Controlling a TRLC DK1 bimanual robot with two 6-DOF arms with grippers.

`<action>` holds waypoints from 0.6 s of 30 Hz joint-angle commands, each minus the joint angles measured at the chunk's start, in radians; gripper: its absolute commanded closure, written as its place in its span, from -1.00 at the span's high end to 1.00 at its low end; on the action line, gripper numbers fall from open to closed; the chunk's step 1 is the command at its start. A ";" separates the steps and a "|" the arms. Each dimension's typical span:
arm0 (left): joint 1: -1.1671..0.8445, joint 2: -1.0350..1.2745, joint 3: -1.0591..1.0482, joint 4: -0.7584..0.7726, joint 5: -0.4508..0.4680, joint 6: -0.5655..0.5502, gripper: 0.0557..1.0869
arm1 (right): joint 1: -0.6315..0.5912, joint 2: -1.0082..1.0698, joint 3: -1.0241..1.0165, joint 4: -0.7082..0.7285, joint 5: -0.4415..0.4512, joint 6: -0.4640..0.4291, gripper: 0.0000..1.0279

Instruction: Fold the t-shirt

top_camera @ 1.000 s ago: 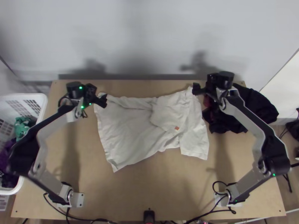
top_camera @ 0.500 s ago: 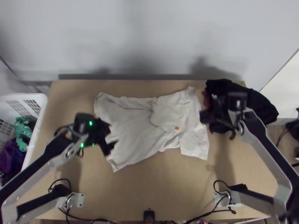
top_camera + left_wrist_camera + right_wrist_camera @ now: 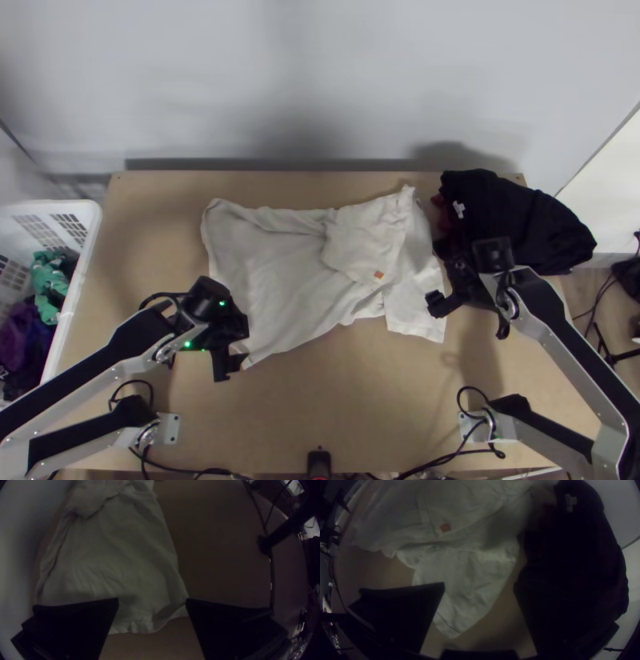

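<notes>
The white t-shirt (image 3: 280, 272) lies on the table, its left part spread and its right part folded over in layers, with a small orange patch. My left gripper (image 3: 232, 362) is at the shirt's near left corner; in the left wrist view the left gripper (image 3: 152, 601) stands open above the cloth's edge (image 3: 133, 623). Beside the shirt's near right part is my right gripper (image 3: 468, 316). In the right wrist view the right gripper (image 3: 479, 585) is open, with the white cloth (image 3: 463, 593) beneath and between its fingers.
A heap of black clothing (image 3: 520, 224) with some dark red lies at the table's far right. A white basket (image 3: 80, 220) with green and purple clothes stands at the left. Bare wood (image 3: 320, 400) shows in front of the shirt.
Both arms have drawn back from the shirt's far corners toward the near side of the table, the left gripper to the near left corner. The shirt lies as before.
</notes>
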 commanded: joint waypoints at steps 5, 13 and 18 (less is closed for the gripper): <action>-0.084 0.011 -0.021 -0.061 -0.013 -0.009 0.90 | -0.014 0.065 -0.032 -0.022 -0.001 -0.031 0.81; -0.102 0.024 -0.031 -0.050 -0.023 -0.032 0.90 | -0.040 0.177 -0.002 0.039 -0.001 -0.033 0.81; -0.102 0.014 -0.033 -0.064 -0.029 -0.032 0.90 | -0.071 0.256 0.063 0.057 -0.001 -0.050 0.81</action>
